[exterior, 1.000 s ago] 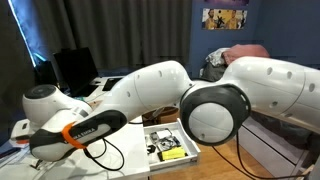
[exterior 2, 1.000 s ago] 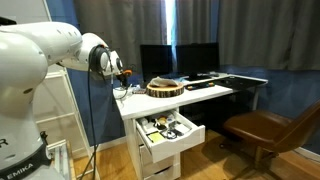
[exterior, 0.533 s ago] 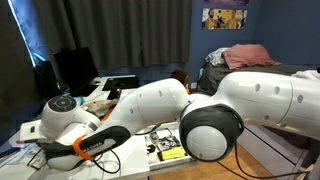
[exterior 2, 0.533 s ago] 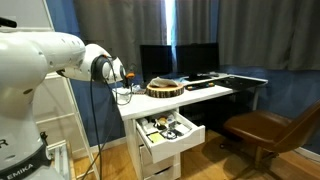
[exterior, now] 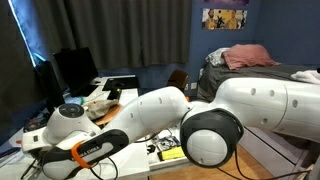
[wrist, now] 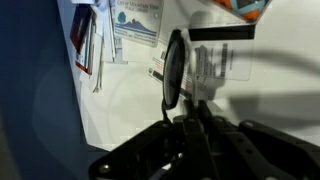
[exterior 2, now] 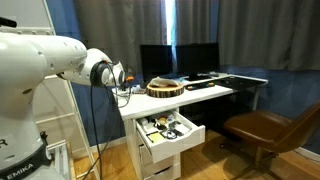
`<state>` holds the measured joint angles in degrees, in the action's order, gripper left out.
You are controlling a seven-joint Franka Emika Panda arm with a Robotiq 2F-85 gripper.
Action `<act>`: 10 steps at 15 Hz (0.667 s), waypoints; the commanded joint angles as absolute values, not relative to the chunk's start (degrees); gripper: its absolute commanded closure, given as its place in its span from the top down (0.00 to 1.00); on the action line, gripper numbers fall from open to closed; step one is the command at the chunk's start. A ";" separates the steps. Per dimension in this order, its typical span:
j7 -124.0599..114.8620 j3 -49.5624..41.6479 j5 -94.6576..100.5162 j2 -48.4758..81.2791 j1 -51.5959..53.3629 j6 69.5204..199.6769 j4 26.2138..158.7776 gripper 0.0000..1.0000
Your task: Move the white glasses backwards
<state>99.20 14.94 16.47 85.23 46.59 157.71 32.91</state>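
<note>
Across the foreground of both exterior views, the white robot arm (exterior: pixel 250 95) (exterior 2: pixel 40 60) fills much of the frame. It reaches to the near end of a white desk (exterior 2: pixel 205 96). A brown chair (exterior 2: pixel 262 128) stands apart from the desk's far end, with bare floor between them. An open drawer (exterior 2: pixel 185 140) juts out under the desk's front edge. A round wooden slab (exterior 2: pixel 165 87) sits near that edge, with dark monitors (exterior 2: pixel 180 60) behind it. In the blurred wrist view, the gripper (wrist: pixel 192 122) hangs over the white surface, and its claw is nearly shut. A dark oval just beyond its tips appears to be the white glasses (wrist: pixel 175 68).
</note>
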 commanded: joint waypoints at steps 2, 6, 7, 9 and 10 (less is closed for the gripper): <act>109.87 19.55 11.30 85.23 45.25 157.47 33.49 0.02; 114.67 20.01 8.56 85.25 44.78 154.82 33.23 0.19; 114.71 19.27 8.22 85.24 44.84 153.71 33.03 0.19; 115.26 18.68 7.59 85.25 44.76 152.18 32.98 0.24; 115.52 18.53 7.30 85.25 44.71 151.63 32.96 0.13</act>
